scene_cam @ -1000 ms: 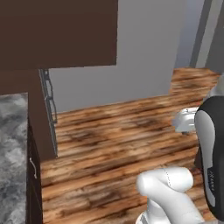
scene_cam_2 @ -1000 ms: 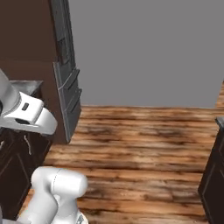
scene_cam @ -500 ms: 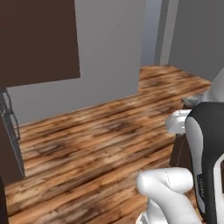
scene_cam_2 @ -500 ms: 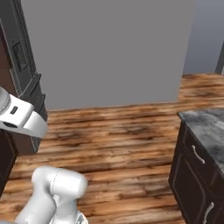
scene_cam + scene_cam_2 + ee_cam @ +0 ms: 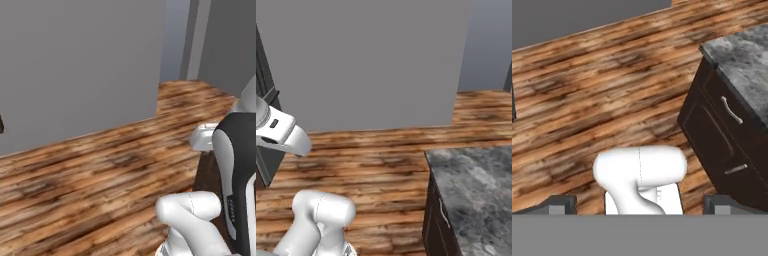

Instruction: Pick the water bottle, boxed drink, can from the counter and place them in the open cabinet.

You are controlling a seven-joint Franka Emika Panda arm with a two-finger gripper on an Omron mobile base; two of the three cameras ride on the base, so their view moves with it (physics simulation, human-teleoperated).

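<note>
- Your gripper stands wide open with nothing between its tips; in the hand view the two dark fingertips sit far apart at the bottom corners, over bare floor
- You see a counter in the right base view, at the lower right: grey marbled stone over dark brown cabinets, its far left corner pointing out over the floor
- In the hand view the same counter fills the upper right, and below its edge you get the dark cabinet fronts with two silver handles, one above the other
- The part of the counter top that you can see carries nothing
- The wooden floor runs across the left base view, meeting a plain grey wall behind it
- In the right base view the grey wall spans most of the upper half, and a dark upright piece stands at the left edge, behind the arm
- Where the bottle, the boxed drink, the can and the wall cabinet are, you cannot tell from these views
</note>
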